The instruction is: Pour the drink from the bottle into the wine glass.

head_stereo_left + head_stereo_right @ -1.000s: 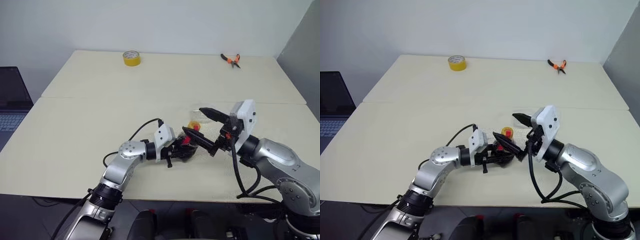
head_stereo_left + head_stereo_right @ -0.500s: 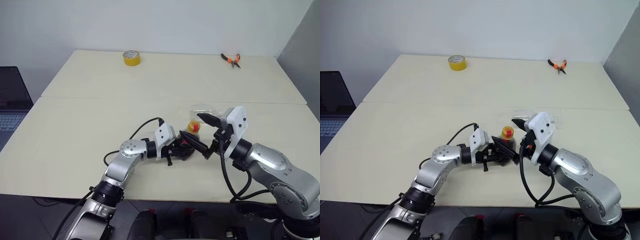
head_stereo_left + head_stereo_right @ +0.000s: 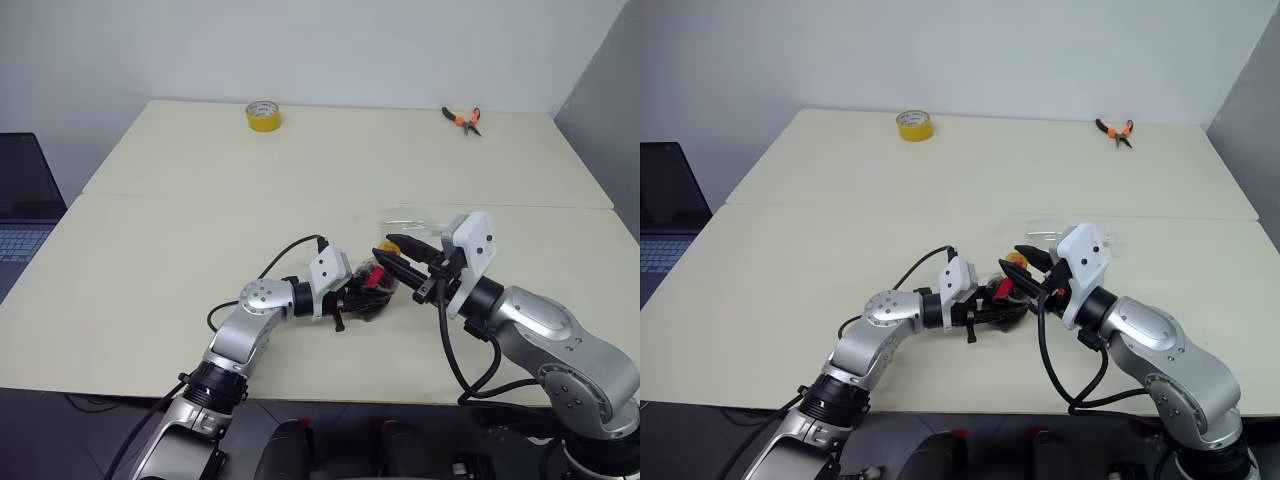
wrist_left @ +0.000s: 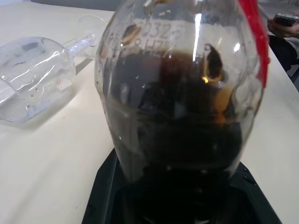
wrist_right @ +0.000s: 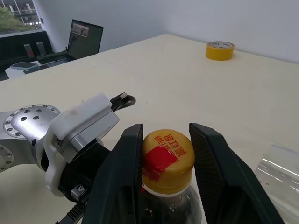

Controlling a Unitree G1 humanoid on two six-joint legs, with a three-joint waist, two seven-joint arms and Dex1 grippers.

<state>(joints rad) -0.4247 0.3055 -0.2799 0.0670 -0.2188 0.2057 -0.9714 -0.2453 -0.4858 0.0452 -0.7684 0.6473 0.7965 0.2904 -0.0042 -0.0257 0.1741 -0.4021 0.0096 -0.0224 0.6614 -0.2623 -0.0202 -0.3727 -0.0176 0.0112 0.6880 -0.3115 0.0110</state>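
The bottle (image 3: 372, 285) is a small clear one with a red label strip, and the dark brown drink (image 4: 182, 126) fills its bulbous body. My left gripper (image 3: 360, 297) is shut on that body, holding it just above the table. From the other side, my right gripper (image 5: 166, 136) is closed around the yellow cap (image 5: 167, 150), one finger on each side and touching it. The wine glass (image 4: 32, 79) lies on its side on the table just behind the bottle and shows as a faint clear shape (image 3: 410, 216).
A yellow tape roll (image 3: 262, 115) sits at the table's far edge and orange-handled pliers (image 3: 462, 119) lie at the far right. A laptop (image 3: 25, 205) stands off the table's left side. A seam runs across the tabletop (image 3: 200, 230).
My right gripper, wide open a second ago, has dropped slightly toward the bottle and closed on its yellow cap. The left gripper and the bottle have stayed put.
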